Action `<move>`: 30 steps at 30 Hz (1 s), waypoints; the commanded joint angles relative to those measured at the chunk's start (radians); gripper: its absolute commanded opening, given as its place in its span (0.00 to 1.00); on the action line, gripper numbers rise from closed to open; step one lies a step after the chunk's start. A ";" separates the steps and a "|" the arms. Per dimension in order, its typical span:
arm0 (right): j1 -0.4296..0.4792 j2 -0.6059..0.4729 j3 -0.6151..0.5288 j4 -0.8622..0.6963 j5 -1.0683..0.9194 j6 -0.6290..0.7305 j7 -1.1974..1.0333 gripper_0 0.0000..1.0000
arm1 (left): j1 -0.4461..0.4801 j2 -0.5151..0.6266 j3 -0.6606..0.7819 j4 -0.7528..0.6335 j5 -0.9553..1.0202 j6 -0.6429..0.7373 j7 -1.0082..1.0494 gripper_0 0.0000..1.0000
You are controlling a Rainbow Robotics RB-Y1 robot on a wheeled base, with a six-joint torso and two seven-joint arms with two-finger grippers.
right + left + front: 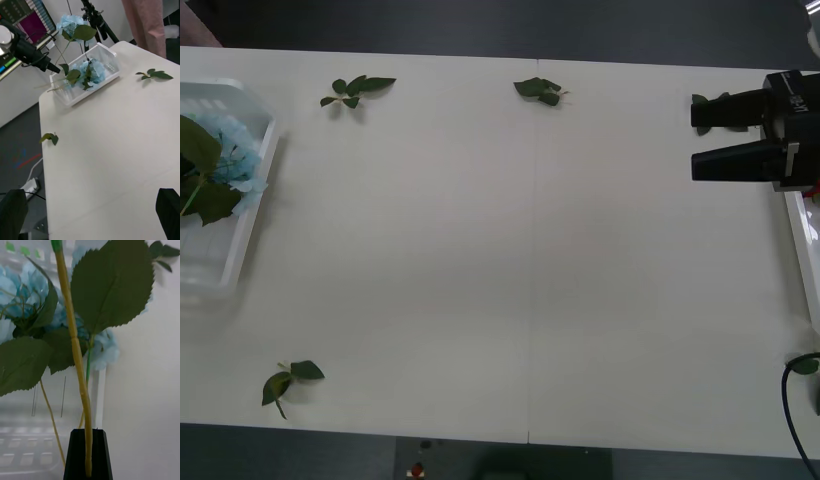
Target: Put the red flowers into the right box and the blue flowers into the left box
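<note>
While you watch, both arms sit at opposite ends of the desk (pixel 510 250):

Left gripper (pixel 88 455): your left wrist view has its black jaws closed on the pale stem of a blue flower (pixel 77 352), pinched between them; stem rises with a big serrated leaf beside it.

Held flower: your right wrist view has one blue cluster (pixel 71 23) raised above the left box on its long stem, apart from the clusters below.

Left box (pixel 250 205): translucent ribbed tray at the desk's left edge, far half; blue flowers (pixel 225 150) and large green leaves lie inside, toward its far end.

Right gripper (pixel 710 135): over the desk's far right, above the right box; you see its two black fingers spread apart with nothing between them.

Right box (pixel 802 250): white rim strip at the desk's right edge, partly in view; you cannot tell what lies in it.

Sprigs: loose green leaf sprigs lie on the desk, one far left (pixel 358 90), one far centre (pixel 538 90), one near left (pixel 288 380), all well apart.

Cable (pixel 795 410): black loop at the near right corner, with a leaf touching it.
</note>
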 commanded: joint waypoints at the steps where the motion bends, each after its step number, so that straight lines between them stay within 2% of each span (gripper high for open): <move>1: 0.011 -0.042 -0.036 -0.033 0.030 0.032 0.138 1.00 | -0.029 0.042 -0.005 0.048 -0.016 0.002 0.027 0.00; 6: 0.019 -0.065 -0.062 0.001 0.053 0.079 0.248 1.00 | -0.029 0.044 -0.034 0.065 -0.072 0.002 0.016 0.00; 16: 0.019 -0.144 -0.073 0.171 0.051 0.142 0.523 1.00 | -0.020 0.042 -0.038 0.065 -0.097 -0.001 -0.006 0.02; 17: 0.019 -0.157 -0.072 0.188 0.051 0.144 0.558 1.00 | -0.020 0.042 -0.038 0.065 -0.098 -0.004 -0.009 0.13; 18: 0.019 -0.166 -0.070 0.200 0.053 0.144 0.582 1.00 | -0.018 0.044 -0.038 0.065 -0.097 -0.005 -0.013 0.28; 19: 0.019 -0.172 -0.070 0.207 0.053 0.144 0.594 1.00 | -0.018 0.042 -0.038 0.065 -0.097 -0.007 -0.016 0.37; 21: 0.019 -0.187 -0.068 0.227 0.051 0.144 0.594 1.00 | -0.018 0.042 -0.038 0.065 -0.088 -0.010 -0.027 0.69; 22: 0.019 -0.190 -0.068 0.230 0.053 0.144 0.594 1.00 | -0.018 0.044 -0.038 0.065 -0.085 -0.010 -0.030 0.76; 23: 0.019 -0.193 -0.068 0.239 0.051 0.144 0.594 1.00 | -0.017 0.044 -0.037 0.066 -0.072 -0.010 -0.047 0.87; 26: 0.019 -0.196 -0.068 0.250 0.050 0.144 0.594 1.00 | -0.018 0.044 -0.034 0.065 -0.023 -0.010 -0.092 0.98; 30: 0.019 -0.196 -0.068 0.260 0.048 0.145 0.594 1.00 | -0.018 0.044 -0.014 0.062 0.115 0.007 -0.167 1.00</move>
